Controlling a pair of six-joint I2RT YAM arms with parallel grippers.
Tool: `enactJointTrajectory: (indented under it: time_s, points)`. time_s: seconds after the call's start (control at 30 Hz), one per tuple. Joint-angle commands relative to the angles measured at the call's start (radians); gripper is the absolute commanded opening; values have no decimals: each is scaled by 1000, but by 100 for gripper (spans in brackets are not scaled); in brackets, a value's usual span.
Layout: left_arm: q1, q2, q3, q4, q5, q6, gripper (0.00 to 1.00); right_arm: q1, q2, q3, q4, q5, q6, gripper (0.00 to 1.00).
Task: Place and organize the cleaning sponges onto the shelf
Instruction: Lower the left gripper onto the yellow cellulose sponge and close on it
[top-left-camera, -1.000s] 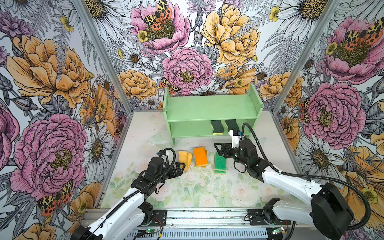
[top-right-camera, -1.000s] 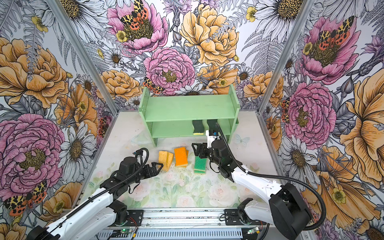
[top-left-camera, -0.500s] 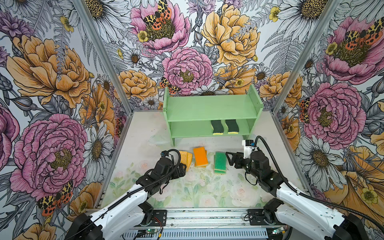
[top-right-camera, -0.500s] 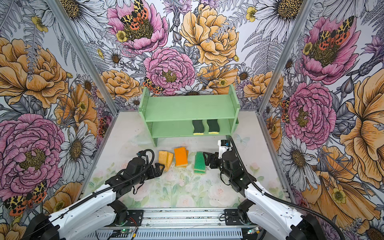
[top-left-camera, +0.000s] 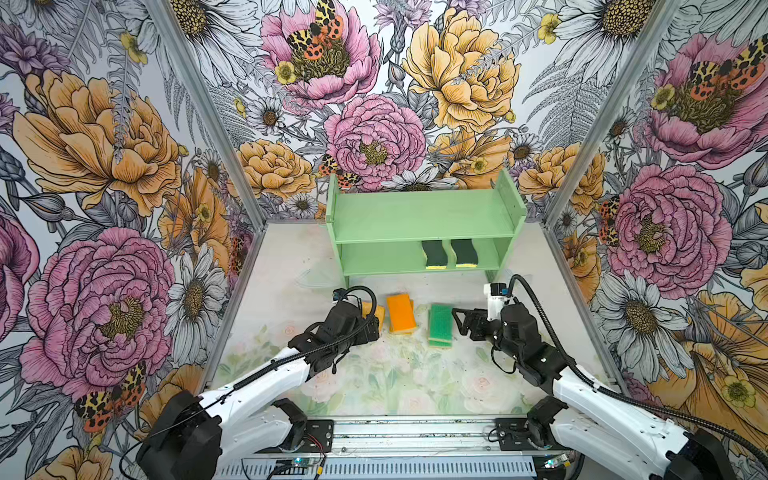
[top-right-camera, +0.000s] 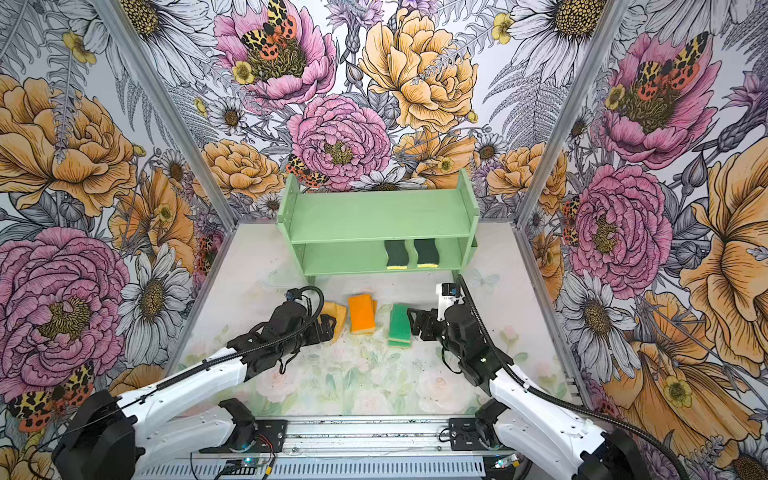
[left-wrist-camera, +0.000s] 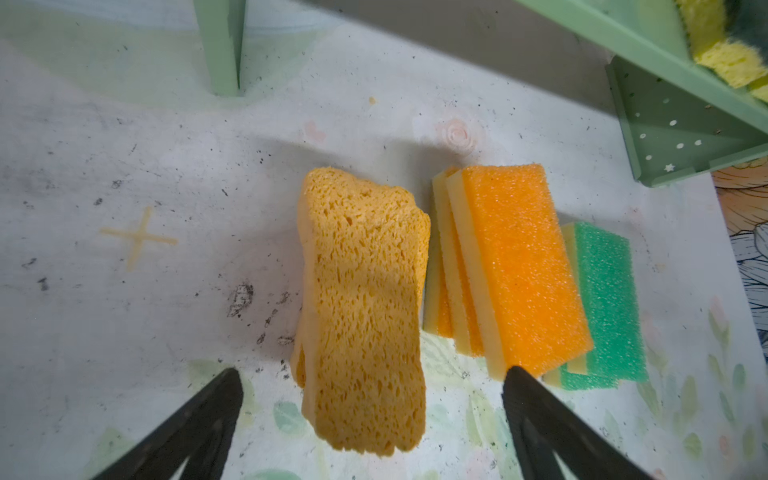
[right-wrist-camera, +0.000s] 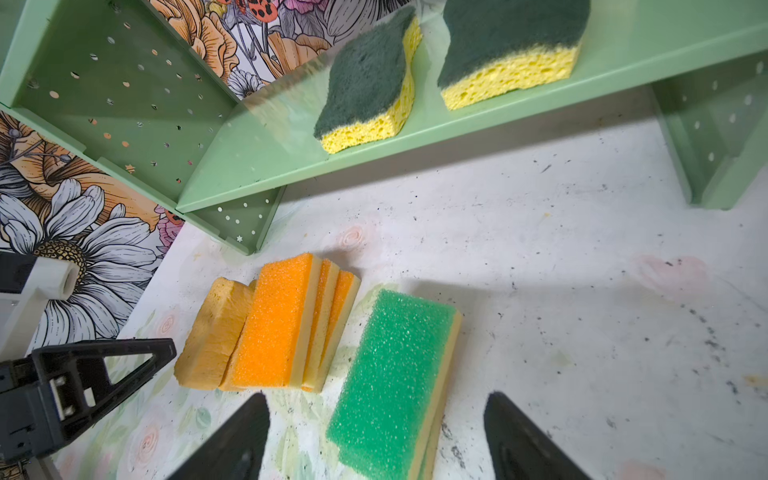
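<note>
Left wrist view: left gripper (left-wrist-camera: 372, 374) is spread wide, holding nothing. The near end of the porous yellow sponges (left-wrist-camera: 365, 299) sits between the fingers with clear gaps on both sides. — Kai

How many in that yellow pile? — Noor

Two, one leaning on the other. In both top views they are just left of frame centre on the table (top-left-camera: 395, 374), partly under the left claw (top-left-camera: 372, 322). — Kai

Next to them? — Noor

Orange-topped sponges (top-left-camera: 401, 313), three of them, fanned and overlapping. They sit just beside the yellow pair at frame centre. Whether the two piles touch, I cannot tell. The green-topped sponges (top-left-camera: 440, 320) are two in a stack, right of centre, a little apart from the orange ones. — Kai

Right claw? — Noor

Right gripper (right-wrist-camera: 377, 399) is released, jaws apart, gripping nothing. One end of the green stack (right-wrist-camera: 395, 374) lies between the fingers without contact. In a top view it sits just right of that stack (top-right-camera: 409, 324). — Kai

Shelf? — Noor

Mint-green shelf (top-left-camera: 419, 216) stands in the upper middle of the frame against the back wall. Two wavy dark-green-topped sponges (top-left-camera: 434, 252) lie on the right half of its lower tier. They are side by side, apart, dark side up. — Kai
</note>
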Motion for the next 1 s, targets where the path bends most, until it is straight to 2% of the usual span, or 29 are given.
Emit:
enactJointTrajectory:
  time_s: [0.0,0.13,0.27,0.57,0.73,0.97]
  points:
    - [-8,42,36,14,-37,45,99,-6,4,-2,-2,-15,-4,83]
    - [-11,81,52,18,-37,55,99,-7,18,-2,-2,-8,-4,83]
    - [-17,106,51,24,-93,68,99,-9,32,2,0,-3,-6,83]
    - [-31,163,51,20,-137,95,99,-12,67,14,8,-2,-5,83]
    - [-58,161,36,41,-191,113,99,-12,71,13,13,-4,3,83]
    - [-57,124,-16,121,-192,115,98,-12,65,14,13,-3,13,83]
